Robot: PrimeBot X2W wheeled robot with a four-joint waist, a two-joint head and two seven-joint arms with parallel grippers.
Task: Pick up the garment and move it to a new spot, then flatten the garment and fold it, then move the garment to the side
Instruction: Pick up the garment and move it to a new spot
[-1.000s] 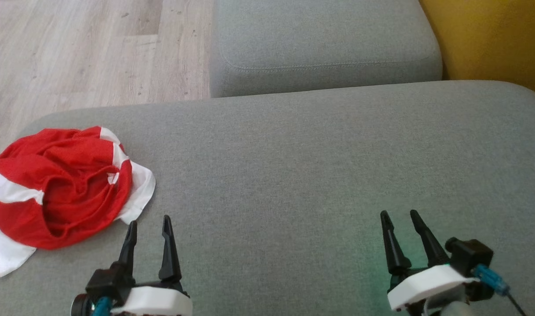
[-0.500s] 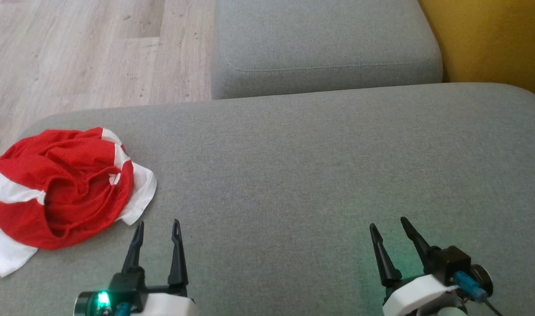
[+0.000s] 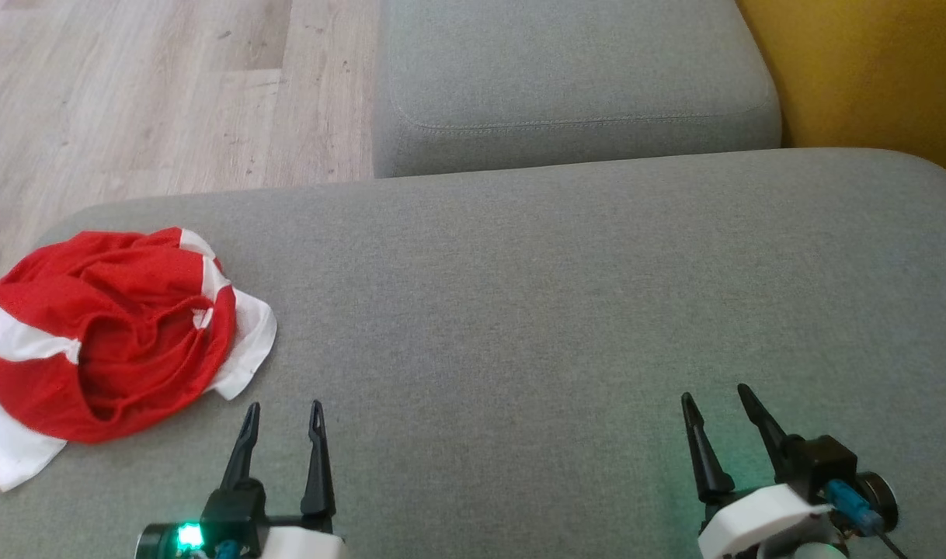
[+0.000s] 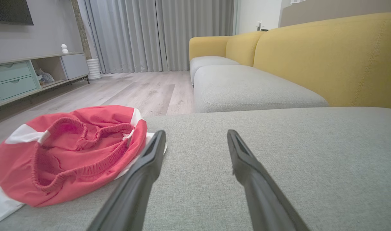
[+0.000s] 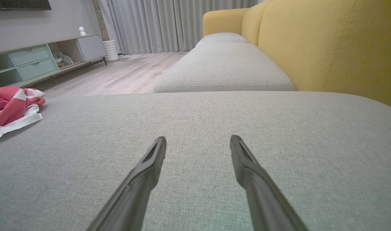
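A crumpled red and white garment [image 3: 108, 334] lies bunched at the left end of the grey cushion [image 3: 519, 295]. The left wrist view shows the garment [image 4: 70, 150] with its elastic waistband facing up, just left of my fingers. My left gripper [image 3: 283, 408] hovers open near the cushion's front edge, a little right of the garment and apart from it. Far to the right my right gripper [image 3: 714, 394] is open over bare cushion, nothing between its fingers. In the right wrist view the garment [image 5: 12, 104] sits at the far left.
A second grey cushion [image 3: 574, 78] lies beyond the one I work on. The yellow sofa back [image 3: 869, 70] rises on the right. Wooden floor [image 3: 131, 93] lies past the cushion's left and far edge. A low cabinet [image 4: 28, 77] stands across the room.
Both grippers have drawn back toward the bottom of the head view. The left wrist has turned, so a green light now shows on it. The garment has not moved.
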